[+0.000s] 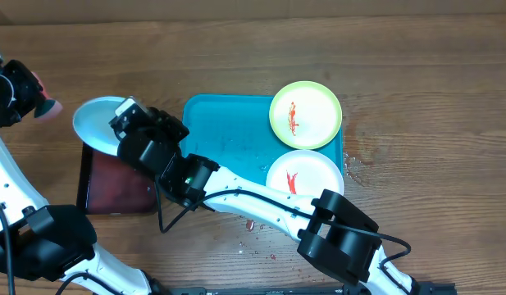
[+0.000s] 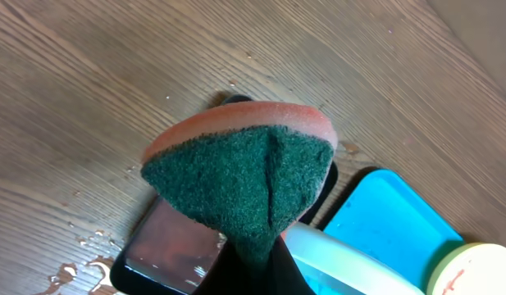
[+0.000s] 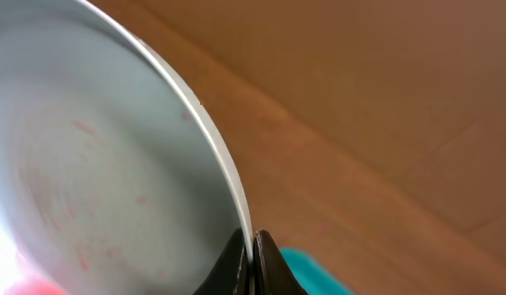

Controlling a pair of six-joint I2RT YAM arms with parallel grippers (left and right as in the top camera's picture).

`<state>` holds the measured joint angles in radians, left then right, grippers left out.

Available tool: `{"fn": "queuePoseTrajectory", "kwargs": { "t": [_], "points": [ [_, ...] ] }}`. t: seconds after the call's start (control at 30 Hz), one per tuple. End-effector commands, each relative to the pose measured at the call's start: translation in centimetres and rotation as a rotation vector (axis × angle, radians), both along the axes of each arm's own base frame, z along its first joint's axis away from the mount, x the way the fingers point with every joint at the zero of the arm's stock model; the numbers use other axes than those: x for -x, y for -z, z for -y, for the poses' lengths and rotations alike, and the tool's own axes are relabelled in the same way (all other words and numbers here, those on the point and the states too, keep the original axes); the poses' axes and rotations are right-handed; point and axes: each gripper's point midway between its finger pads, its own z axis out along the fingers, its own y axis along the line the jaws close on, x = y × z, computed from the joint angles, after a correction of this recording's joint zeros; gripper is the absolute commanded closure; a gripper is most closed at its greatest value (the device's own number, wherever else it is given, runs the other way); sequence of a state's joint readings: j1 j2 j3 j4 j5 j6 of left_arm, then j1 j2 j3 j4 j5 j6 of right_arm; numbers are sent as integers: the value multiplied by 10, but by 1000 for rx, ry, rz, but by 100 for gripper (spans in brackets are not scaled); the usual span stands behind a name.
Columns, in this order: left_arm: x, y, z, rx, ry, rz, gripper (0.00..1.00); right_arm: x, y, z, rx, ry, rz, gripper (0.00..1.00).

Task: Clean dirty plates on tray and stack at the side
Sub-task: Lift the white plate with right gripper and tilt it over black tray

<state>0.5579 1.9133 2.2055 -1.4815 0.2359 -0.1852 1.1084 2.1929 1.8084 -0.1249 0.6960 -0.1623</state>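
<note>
My right gripper (image 1: 125,115) is shut on the rim of the light-blue-rimmed plate (image 1: 97,121) and holds it tilted above the black tray; in the right wrist view (image 3: 251,258) the rim sits pinched between the fingers and faint red smears show on the plate (image 3: 88,164). My left gripper (image 1: 35,102) is shut on a sponge (image 2: 244,176), green pad and pink back, held at the far left, apart from the plate. The yellow-green plate (image 1: 306,115) and the white plate (image 1: 306,176), both with red sauce, lie on the turquoise tray (image 1: 228,139).
A black tray with reddish inside (image 1: 113,184) stands left of the turquoise tray, under the held plate. Water drops lie on the wood near it (image 2: 80,262). Red specks dot the table near the front edge (image 1: 257,233).
</note>
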Motion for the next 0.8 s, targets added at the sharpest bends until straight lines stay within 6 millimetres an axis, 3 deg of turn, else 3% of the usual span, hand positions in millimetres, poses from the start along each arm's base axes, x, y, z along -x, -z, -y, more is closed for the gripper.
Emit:
{"fn": "queuePoseTrajectory", "kwargs": {
  "t": [0.0,0.2,0.53,0.67,0.77],
  "points": [
    [-1,-12,5,11,-1,38,96,-10,-30,6,71,33,126,96],
    [0,-11,6,13,-1,35,96,-18,-57,11,75,82,235,96],
    [0,-11,6,14,0,33,96,-20,-70,16,42,127,274,96],
    [0,-11,6,15,0,30,96,-20,-68,17,11,138,255,96],
    [2,-10,7,19,0,22,96,-21,-51,22,6,158,192,96]
  ]
}}
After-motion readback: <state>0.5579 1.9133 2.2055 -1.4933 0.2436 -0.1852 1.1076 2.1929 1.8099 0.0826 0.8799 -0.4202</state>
